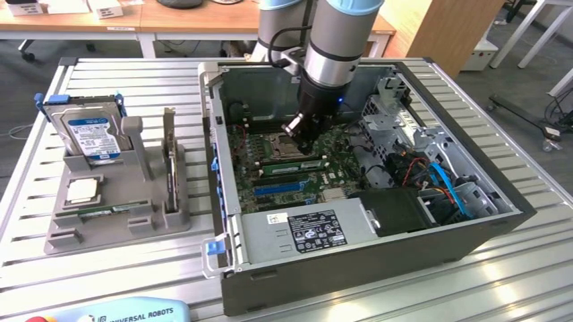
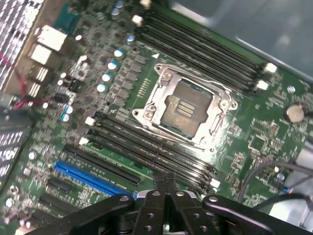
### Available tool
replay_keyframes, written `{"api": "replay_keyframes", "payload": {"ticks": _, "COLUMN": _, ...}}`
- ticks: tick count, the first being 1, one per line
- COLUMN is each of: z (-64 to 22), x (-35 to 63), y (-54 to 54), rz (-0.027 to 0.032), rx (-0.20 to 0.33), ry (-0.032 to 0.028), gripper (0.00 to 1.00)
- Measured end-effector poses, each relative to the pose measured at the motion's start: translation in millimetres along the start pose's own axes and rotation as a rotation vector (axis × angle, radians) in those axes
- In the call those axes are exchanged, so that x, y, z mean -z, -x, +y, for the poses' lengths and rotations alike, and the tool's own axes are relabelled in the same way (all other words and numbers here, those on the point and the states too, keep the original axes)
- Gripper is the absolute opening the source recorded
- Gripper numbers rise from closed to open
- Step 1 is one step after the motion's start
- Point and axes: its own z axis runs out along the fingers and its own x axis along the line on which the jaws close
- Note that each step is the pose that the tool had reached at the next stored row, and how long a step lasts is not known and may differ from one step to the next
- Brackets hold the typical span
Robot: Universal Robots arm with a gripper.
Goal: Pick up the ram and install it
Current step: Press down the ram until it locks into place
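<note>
Green motherboard (image 2: 254, 142) w/ black slots, one blue slot (image 2: 88, 177), silver CPU socket (image 2: 183, 107). Gripper (image 2: 166, 183) black. Hard drive (image 1: 90, 131): silver, blue label. Grey holder (image 1: 117, 215). Case (image 1: 376, 268) dk grey; blue cables (image 1: 447, 184) inside.

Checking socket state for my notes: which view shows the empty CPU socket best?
The wrist view: the CPU socket sits central, its metal frame and open contact area plain. In the exterior view the CPU socket is small, beside the gripper.
</note>
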Motion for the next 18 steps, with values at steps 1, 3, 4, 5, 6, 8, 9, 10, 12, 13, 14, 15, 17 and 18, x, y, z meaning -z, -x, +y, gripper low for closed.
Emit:
{"api": "replay_keyframes", "payload": {"ticks": 1, "z": 0.0, "x": -0.1, "y": 0.0, "rz": -0.0007, "rx": -0.017, "ry": -0.0004, "gripper": 0.1}}
{"api": "replay_keyframes", "payload": {"ticks": 3, "z": 0.0, "x": -0.4, "y": 0.0, "rz": -0.0023, "rx": -0.052, "ry": -0.001, "gripper": 0.1}}
{"api": "replay_keyframes", "payload": {"ticks": 4, "z": 0.0, "x": -0.5, "y": 0.0, "rz": -0.003, "rx": -0.069, "ry": -0.0013, "gripper": 0.1}}
{"api": "replay_keyframes", "payload": {"ticks": 5, "z": 0.0, "x": -0.6, "y": 0.0, "rz": -0.0037, "rx": -0.087, "ry": -0.0017, "gripper": 0.1}}
{"api": "replay_keyframes", "payload": {"ticks": 6, "z": 0.0, "x": -0.8, "y": 0.0, "rz": -0.0045, "rx": -0.105, "ry": -0.0021, "gripper": 0.1}}
{"api": "replay_keyframes", "payload": {"ticks": 8, "z": 0.0, "x": -1.0, "y": 0.0, "rz": -0.006, "rx": -0.14, "ry": -0.0027, "gripper": 0.1}}
{"api": "replay_keyframes", "payload": {"ticks": 9, "z": 0.0, "x": -1.2, "y": 0.0, "rz": -0.0067, "rx": -0.157, "ry": -0.0031, "gripper": 0.1}}
{"api": "replay_keyframes", "payload": {"ticks": 10, "z": 0.0, "x": -1.3, "y": 0.0, "rz": -0.0074, "rx": -0.174, "ry": -0.0034, "gripper": 0.1}}
{"api": "replay_keyframes", "payload": {"ticks": 12, "z": -0.1, "x": -1.7, "y": 0.0, "rz": -0.009, "rx": -0.209, "ry": -0.0041, "gripper": 0.1}}
{"api": "replay_keyframes", "payload": {"ticks": 13, "z": -0.1, "x": -1.9, "y": 0.0, "rz": -0.0098, "rx": -0.227, "ry": -0.0044, "gripper": 0.1}}
{"api": "replay_keyframes", "payload": {"ticks": 14, "z": -0.1, "x": -2.2, "y": 0.0, "rz": -0.0106, "rx": -0.245, "ry": -0.0048, "gripper": 0.1}}
{"api": "replay_keyframes", "payload": {"ticks": 15, "z": -0.1, "x": -2.4, "y": -0.1, "rz": -0.0113, "rx": -0.265, "ry": -0.0052, "gripper": 0.1}}
{"api": "replay_keyframes", "payload": {"ticks": 17, "z": -0.1, "x": -3.0, "y": -0.1, "rz": -0.0128, "rx": -0.299, "ry": -0.0059, "gripper": 0.1}}
{"api": "replay_keyframes", "payload": {"ticks": 18, "z": -0.1, "x": -3.2, "y": -0.1, "rz": -0.0133, "rx": -0.314, "ry": -0.0063, "gripper": 0.1}}
